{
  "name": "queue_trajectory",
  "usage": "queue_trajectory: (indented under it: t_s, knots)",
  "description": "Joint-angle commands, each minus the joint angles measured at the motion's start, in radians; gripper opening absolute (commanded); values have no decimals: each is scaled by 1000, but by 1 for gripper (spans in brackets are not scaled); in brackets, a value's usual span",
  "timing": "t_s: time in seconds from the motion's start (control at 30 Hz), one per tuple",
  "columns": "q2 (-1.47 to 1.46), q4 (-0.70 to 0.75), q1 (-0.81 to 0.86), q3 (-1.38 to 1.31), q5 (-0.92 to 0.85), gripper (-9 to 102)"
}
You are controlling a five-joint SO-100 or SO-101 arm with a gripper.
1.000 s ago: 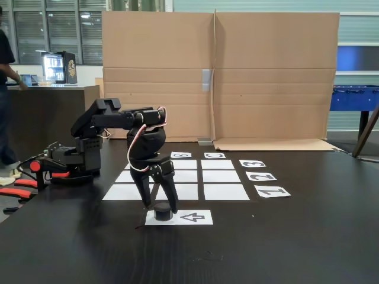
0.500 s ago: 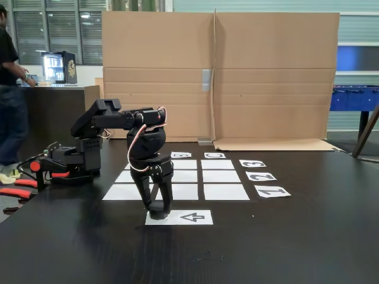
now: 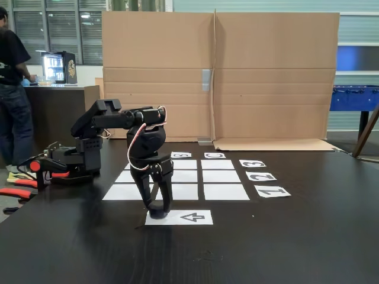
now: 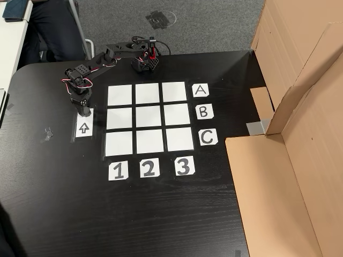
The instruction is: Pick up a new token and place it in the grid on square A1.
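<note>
Closed since a second ago: gripper (image 3: 159, 208) | clamps token (image 3: 158, 207) | on arrow sheet (image 3: 179, 218)

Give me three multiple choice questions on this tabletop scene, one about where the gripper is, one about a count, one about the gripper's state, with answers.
1. Where is the gripper?
A. Over the arrow-printed sheet
B. Over the "3" card
C. Over the centre cell of the grid

2. How many blank white cells make up the grid?
A. Six
B. Nine
C. Twelve

3. What is the gripper doing?
A. Spread wide above bare table
B. Lying flat on its side
C. Closed around the token

Answers:
1 A, its fingertips meet the sheet's end the arrow points to in both views.
2 B, the other view shows three rows of three.
3 C, in the fixed view the fingers converge on a small dark puck at the sheet.
</note>
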Motion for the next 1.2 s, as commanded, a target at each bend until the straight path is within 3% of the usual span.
queue_trajectory:
  t_s: [0.0,0.63,1.17]
  knots:
    - [11,32,8,-60,-2,13]
    - [295,67,-28,61,11,13]
    - [736,63,-290,500,94,12]
